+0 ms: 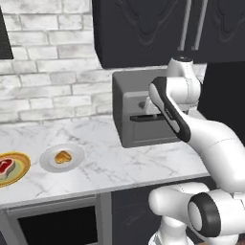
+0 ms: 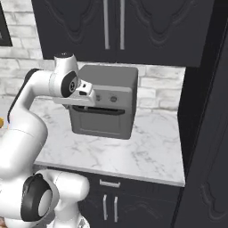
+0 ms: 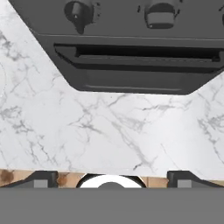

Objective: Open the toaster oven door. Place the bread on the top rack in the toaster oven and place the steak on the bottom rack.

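While gripper gapes, toaster oven door lies beyond

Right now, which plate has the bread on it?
The grey plate, the one nearer the toaster oven. It holds the small golden bread. The yellow-rimmed plate by the left edge holds the red steak.

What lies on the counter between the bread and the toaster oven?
Bare marble counter lies between the bread and the toaster oven, in the left base view.

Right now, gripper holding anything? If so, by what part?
Nothing held. The gripper is open, fingertips wide apart over bare counter in front of the toaster oven door, clear of its handle.
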Robot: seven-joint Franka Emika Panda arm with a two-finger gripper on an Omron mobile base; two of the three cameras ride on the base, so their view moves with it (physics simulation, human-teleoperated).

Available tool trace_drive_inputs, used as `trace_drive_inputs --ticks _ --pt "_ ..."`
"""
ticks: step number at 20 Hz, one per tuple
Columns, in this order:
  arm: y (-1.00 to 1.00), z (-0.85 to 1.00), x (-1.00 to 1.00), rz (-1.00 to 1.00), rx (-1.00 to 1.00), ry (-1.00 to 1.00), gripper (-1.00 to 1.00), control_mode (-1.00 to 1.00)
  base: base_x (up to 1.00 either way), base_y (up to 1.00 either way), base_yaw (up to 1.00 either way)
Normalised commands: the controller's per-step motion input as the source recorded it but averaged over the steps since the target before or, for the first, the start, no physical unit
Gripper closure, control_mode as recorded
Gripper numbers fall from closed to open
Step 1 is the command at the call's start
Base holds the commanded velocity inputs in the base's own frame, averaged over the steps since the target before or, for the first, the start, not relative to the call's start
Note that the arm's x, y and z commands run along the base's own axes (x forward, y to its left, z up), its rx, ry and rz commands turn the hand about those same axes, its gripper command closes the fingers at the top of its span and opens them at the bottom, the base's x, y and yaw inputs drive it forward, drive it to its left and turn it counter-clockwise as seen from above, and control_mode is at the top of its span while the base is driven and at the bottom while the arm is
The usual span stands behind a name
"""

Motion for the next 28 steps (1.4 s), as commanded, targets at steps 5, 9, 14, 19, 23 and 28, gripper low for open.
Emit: trace_drive_inputs --ticks 5,9,14,19,23,28 --pt "0.0 0.0 0.0 0.0 0.0 0.0 -1.0 1.0 -0.05 0.77 -0.01" --pt "0.0 0.0 0.0 0.0 0.0 0.0 -1.0 1.0 0.03 0.77 -0.06" --pt "0.0 0.0 0.0 0.0 0.0 0.0 -1.0 1.0 0.16 0.71 -0.07" --pt "0.0 0.0 0.0 0.0 0.0 0.0 -1.0 1.0 0.35 0.46 0.0" --pt "0.0 0.0 0.0 0.0 0.0 0.0 -1.0 1.0 0.61 0.13 0.0" --pt "0.0 0.0 0.0 0.0 0.0 0.0 -1.0 1.0 0.5 -0.1 0.01"
